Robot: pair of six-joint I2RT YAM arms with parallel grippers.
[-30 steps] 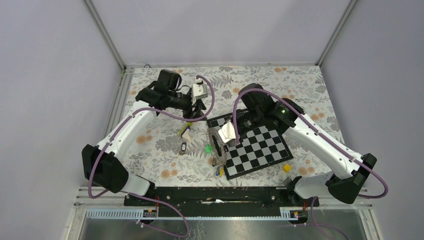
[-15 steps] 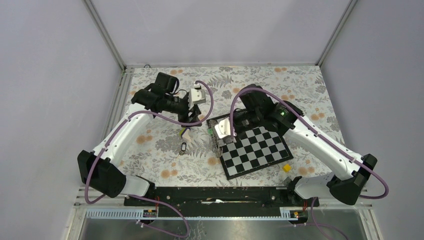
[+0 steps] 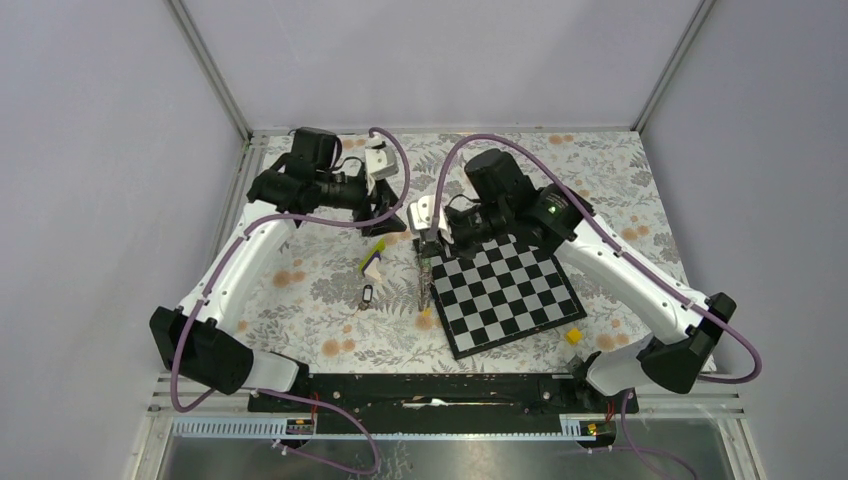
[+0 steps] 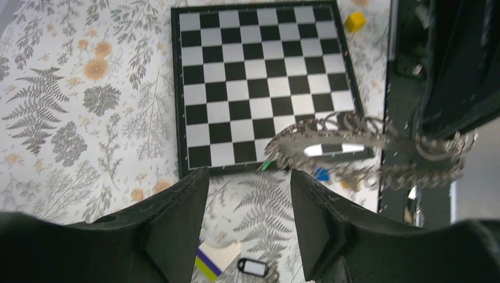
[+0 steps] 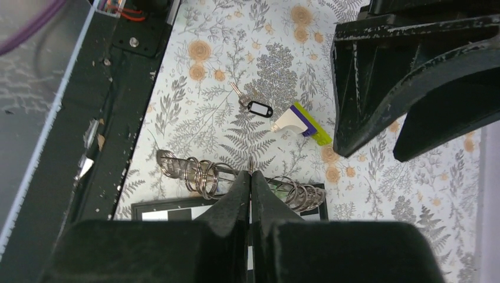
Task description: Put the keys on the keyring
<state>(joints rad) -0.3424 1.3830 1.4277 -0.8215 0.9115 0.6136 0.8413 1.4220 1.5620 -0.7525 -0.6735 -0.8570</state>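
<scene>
At the left edge of the chessboard (image 3: pixel 510 290), right gripper (image 5: pixel 250 177): fingers pinched fully together on the keyring (image 5: pixel 200 174), gripping its coiled rim about mid-span.
Keyring: held on edge, rim up; from above it read as a thin line along the board's left border.
Keys on ring: blue key (image 4: pixel 321 174) and green key (image 4: pixel 265 165) hung just below the coils; yellow key (image 3: pixel 425 320) showed at the ring's near end.
Left gripper (image 4: pixel 247 183): jaws spread wide, nothing between them, just beside the ring on its far-left side, not touching it.
Black key (image 5: pixel 257 108): flat on the floral tablecloth (image 3: pixel 320 290), apart from the ring.
Lime-and-white wedge (image 5: pixel 301 124): on the cloth, just beside the black key.
Yellow block (image 3: pixel 573 336): on the cloth off the board's near right corner.
</scene>
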